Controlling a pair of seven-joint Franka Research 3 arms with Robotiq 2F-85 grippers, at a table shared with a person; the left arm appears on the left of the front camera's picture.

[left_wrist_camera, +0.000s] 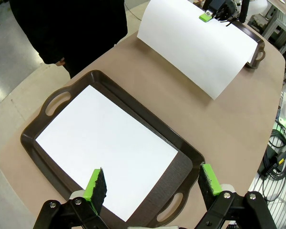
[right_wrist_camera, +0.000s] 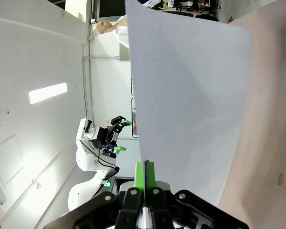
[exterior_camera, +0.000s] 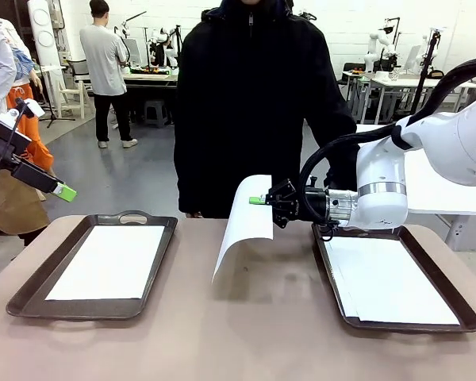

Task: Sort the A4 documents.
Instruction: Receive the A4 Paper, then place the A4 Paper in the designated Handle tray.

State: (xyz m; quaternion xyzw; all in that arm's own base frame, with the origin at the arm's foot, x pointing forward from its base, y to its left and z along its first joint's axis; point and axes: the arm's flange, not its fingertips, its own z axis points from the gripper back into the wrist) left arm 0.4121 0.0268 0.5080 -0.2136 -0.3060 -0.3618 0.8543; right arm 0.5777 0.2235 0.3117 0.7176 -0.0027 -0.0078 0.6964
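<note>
One white A4 sheet (exterior_camera: 246, 224) hangs curled over the middle of the table, pinched at its top edge by my right gripper (exterior_camera: 259, 200), which is shut on it. The right wrist view shows that sheet (right_wrist_camera: 190, 105) rising from the closed pads (right_wrist_camera: 144, 168). Another sheet (exterior_camera: 111, 260) lies flat in the left tray (exterior_camera: 32, 295). A stack of sheets (exterior_camera: 393, 279) lies in the right tray (exterior_camera: 452, 295). My left gripper (exterior_camera: 62, 190) hovers high at the far left, open and empty. In its wrist view it (left_wrist_camera: 152, 183) hangs above the left tray's sheet (left_wrist_camera: 105, 143).
A person in black (exterior_camera: 254, 103) stands at the far side of the brown table (exterior_camera: 246, 333), behind the hanging sheet. Both dark trays have handles at their ends. Bare tabletop lies between the trays and along the near edge.
</note>
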